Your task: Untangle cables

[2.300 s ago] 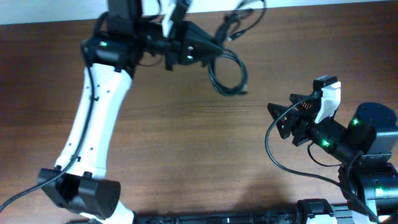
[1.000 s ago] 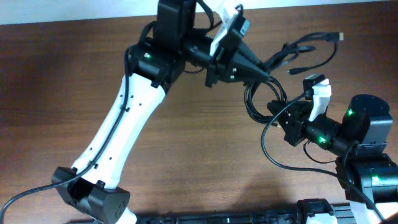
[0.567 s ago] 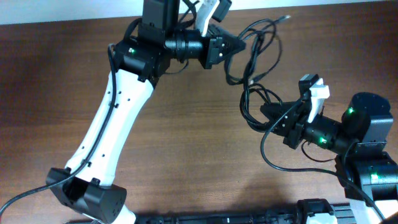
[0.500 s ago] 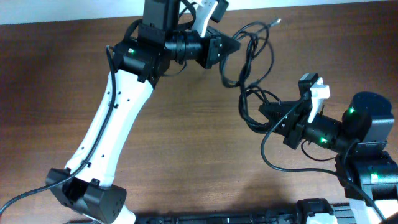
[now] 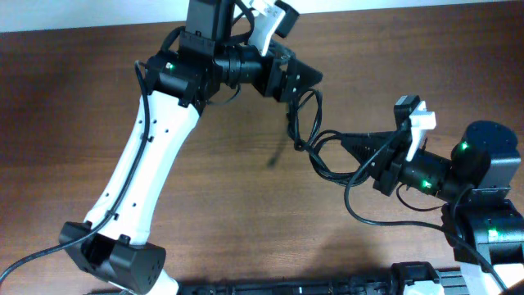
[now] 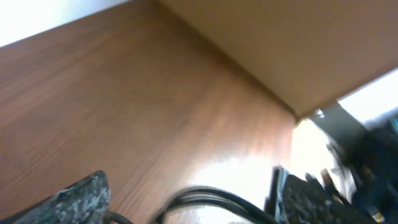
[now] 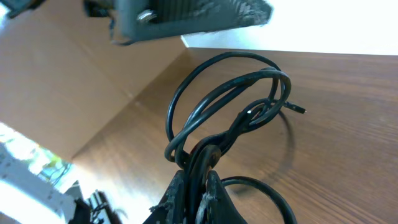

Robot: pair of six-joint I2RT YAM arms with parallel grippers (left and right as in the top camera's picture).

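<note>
The cables are thin black cords looped together, hanging above the brown table between the two arms. My right gripper is shut on a bunch of strands, and in the right wrist view its fingertips pinch the cords while the loops fan out above them. My left gripper is open just above the top of the tangle. In the left wrist view its mottled fingers stand wide apart, with a cable strand running loose between them.
The right arm's thick black wire curves down to its base. The left arm's white link crosses the table's left half down to its base. The table's back edge meets a white wall.
My left gripper has opened and let go of the cables. The tangle has sagged lower and now hangs from the right gripper, which has closed.
</note>
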